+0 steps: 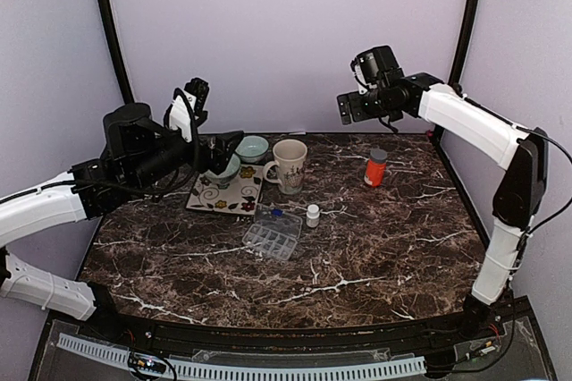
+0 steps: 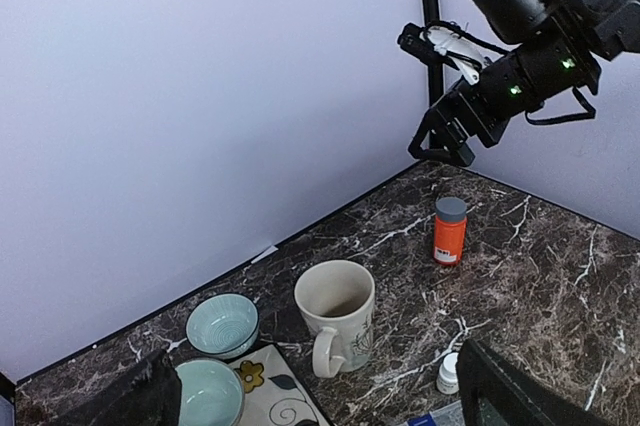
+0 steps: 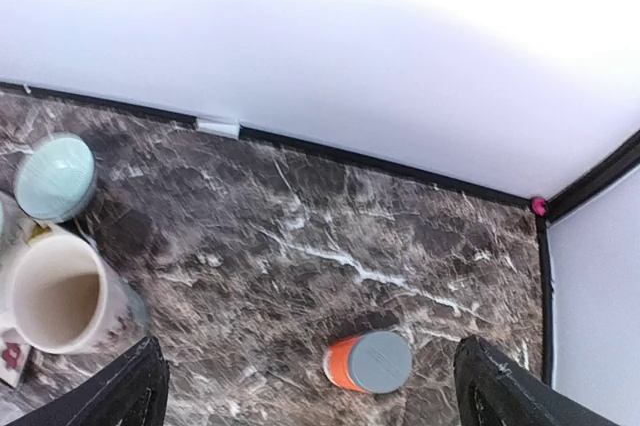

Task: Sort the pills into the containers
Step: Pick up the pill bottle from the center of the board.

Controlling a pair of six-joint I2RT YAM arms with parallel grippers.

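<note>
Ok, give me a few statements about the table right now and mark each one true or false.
1. The orange bottle stands upright with its cap on. True.
2. The mug lies on its side. False: it stands upright.
3. The right gripper holds the orange bottle. False: it is open, raised above the table, holding nothing.
4. The small white bottle stands beside the clear pill organiser. True.
5. Both teal bowls sit on the floral mat. False: the near bowl sits on it, the far bowl on the bare table.
</note>
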